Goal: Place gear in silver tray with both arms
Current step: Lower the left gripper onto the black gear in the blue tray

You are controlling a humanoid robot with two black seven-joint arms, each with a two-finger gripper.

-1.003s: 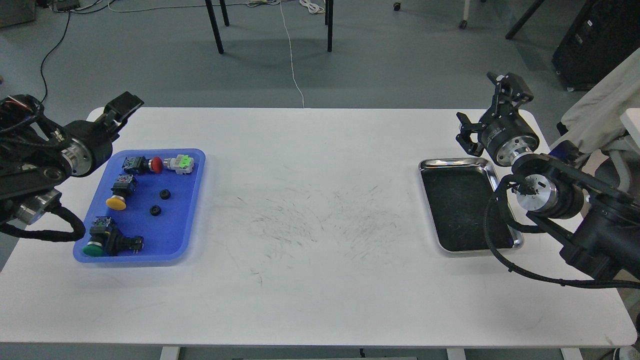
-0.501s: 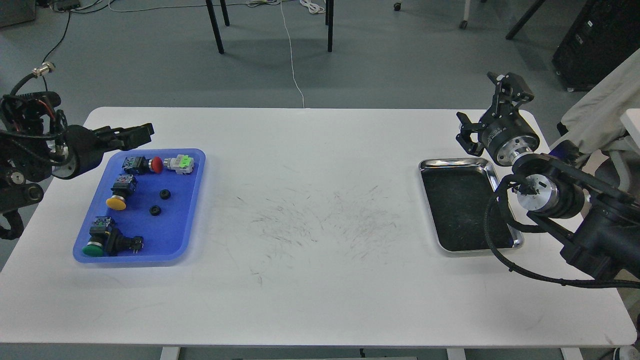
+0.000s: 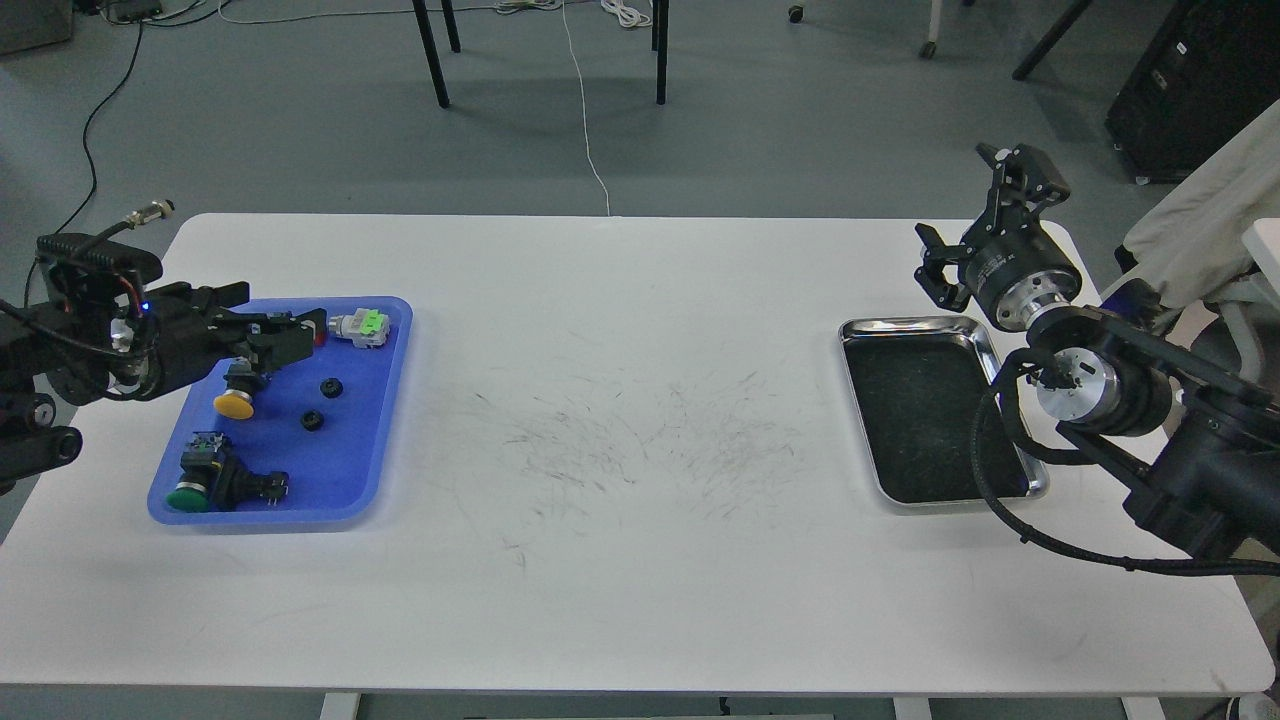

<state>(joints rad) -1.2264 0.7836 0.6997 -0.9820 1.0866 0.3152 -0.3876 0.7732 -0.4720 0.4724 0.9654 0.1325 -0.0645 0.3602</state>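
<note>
1. At the desk's left edge, the left gripper [image 3: 290, 335] reaches low over the far end of the blue tray [image 3: 385, 410], its dark fingers lying close together above the parts; whether they are parted or closed cannot be told, and nothing is seen held.
2. Just beyond those fingertips lie two small black gears, one [image 3: 330, 386] nearer the far edge, the other [image 3: 311, 421] just toward the near edge, both resting on the tray floor and untouched.
3. Around them sit push-button switches: a yellow-capped switch [image 3: 233, 402], a green-capped switch [image 3: 190, 492] and a white-and-green block [image 3: 362, 325].
4. Toward the desk's right edge, the silver tray [image 3: 905, 325] shows a bare, scuffed dark floor; no gear has arrived.
5. Above its far right corner the right gripper [image 3: 965, 235] hangs with fingers spread wide, carrying nothing.
6. By this showing the job is barely begun: pickup, carry across the scratched white desk [image 3: 640, 300] and placement all appear to remain.
</note>
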